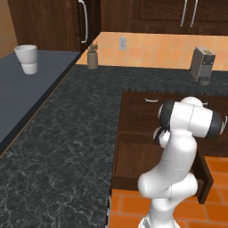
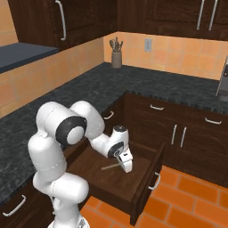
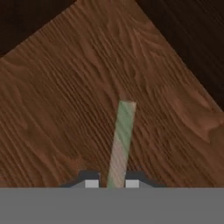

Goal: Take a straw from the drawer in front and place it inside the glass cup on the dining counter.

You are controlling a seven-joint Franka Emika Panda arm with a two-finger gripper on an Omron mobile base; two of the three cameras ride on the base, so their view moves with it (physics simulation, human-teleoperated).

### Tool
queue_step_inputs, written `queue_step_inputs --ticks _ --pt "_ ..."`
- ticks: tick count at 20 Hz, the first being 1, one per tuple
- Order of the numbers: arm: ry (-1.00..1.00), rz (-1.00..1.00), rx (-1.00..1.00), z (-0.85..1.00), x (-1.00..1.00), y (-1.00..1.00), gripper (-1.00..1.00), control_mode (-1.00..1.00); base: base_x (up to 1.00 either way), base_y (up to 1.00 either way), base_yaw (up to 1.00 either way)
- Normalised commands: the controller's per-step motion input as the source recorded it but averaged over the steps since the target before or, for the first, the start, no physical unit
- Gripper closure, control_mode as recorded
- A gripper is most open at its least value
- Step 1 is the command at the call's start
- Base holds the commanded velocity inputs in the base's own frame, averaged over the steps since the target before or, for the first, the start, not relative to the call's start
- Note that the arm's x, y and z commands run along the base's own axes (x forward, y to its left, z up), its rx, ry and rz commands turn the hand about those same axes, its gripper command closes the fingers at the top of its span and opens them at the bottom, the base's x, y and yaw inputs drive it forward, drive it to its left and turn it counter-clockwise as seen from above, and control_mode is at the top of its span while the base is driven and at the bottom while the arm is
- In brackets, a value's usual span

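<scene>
Right down in the open drawer (image 2: 133, 187), the hand (image 2: 125, 165) has its two tips open on either side of the straw (image 3: 121, 142), which lies on the wooden floor of the drawer and pokes out ahead of the fingers (image 3: 91, 183). It looks featherlight, thin and smooth, so it could swivel or slip in the pinch. Gripped near one end, I'd expect the long free end to swing as it's lifted.
</scene>
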Motion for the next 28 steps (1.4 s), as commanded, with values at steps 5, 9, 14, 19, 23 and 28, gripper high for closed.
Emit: queue_step_inputs --ticks 5,9,14,19,23,28 --pt "0.0 -0.08 0.0 1.0 -0.14 0.0 1.0 -1.0 0.0 0.0 0.0" --pt "0.02 -0.06 0.0 1.0 0.0 0.0 1.0 -1.0 0.0 0.0 0.0" --pt "0.15 -0.02 0.05 1.0 0.0 0.0 1.0 -1.0 0.0 0.0 0.0" --pt "0.16 -0.01 0.05 1.0 0.0 0.0 1.0 -1.0 0.0 0.0 0.0" --pt "0.06 0.0 0.0 1.0 -0.22 -0.06 1.0 -1.0 0.0 0.0 0.0" --pt "0.0 0.01 0.0 0.73 -0.59 -0.2 1.0 -1.0 0.0 0.0 0.0"
